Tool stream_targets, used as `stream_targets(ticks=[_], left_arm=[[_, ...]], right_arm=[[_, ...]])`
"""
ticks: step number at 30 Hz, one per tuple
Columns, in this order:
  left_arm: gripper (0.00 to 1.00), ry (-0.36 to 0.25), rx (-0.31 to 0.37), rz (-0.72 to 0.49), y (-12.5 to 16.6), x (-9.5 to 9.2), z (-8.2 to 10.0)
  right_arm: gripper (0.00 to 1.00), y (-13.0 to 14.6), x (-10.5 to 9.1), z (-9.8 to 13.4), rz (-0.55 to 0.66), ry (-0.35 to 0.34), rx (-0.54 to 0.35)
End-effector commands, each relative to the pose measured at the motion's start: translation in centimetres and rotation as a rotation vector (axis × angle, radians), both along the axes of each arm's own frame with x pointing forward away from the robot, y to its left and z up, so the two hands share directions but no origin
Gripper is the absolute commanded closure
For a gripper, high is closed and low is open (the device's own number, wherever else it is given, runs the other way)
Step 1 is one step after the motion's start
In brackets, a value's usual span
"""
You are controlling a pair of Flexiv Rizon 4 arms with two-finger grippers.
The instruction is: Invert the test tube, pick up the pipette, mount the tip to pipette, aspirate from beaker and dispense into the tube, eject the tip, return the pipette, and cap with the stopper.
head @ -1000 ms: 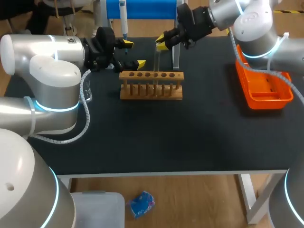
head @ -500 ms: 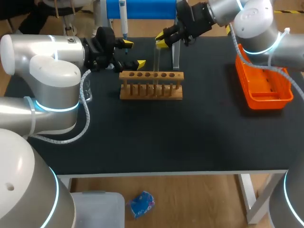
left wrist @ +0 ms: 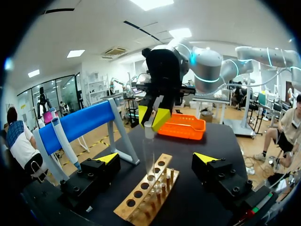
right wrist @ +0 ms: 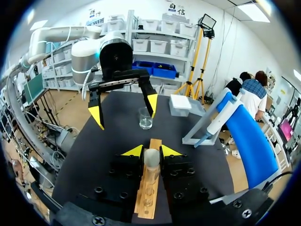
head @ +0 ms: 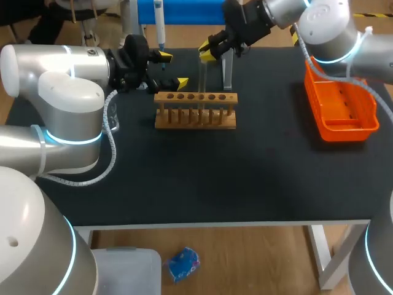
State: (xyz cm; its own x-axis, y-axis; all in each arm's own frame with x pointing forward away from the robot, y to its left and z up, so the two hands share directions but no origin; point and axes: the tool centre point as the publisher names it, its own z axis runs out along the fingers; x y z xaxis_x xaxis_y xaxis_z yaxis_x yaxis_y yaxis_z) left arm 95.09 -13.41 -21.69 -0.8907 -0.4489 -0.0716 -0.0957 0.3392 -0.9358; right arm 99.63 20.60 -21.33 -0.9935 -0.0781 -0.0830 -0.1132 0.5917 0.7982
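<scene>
Motion belongs to the right arm alone: its right gripper creeps toward the upper left of the head view over the last second, while the left arm keeps its place; the right fingers are closed on the top of the test tube, which hangs upright over the middle of the wooden rack, its lower end down among the rack's holes; whether it has entered a hole I cannot tell. By my reading the tube is already inverted, the first step, and is being set into the rack, with all the pipette work ahead; the left gripper stands at the upper left, fingers spread wide and empty.

Counted: one test tube; one rack; one pipette on its blue stand at the top; one beaker; one orange tray at the right of the bench; stopper and tip I cannot make out.
</scene>
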Motion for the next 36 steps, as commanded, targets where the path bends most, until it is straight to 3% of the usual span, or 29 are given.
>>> stream_targets(ticks=[1,36], left_arm=[[0.00,-0.003,-0.003,-0.001,0.01,0.02,-0.10],[0.00,-0.003,-0.003,-0.001,0.01,0.02,-0.10]], right_arm=[[1.00,0.01,0.23,-0.45,0.000,0.013,-0.006],[1.00,-0.10,0.60,-1.13,-0.003,0.019,-0.003]])
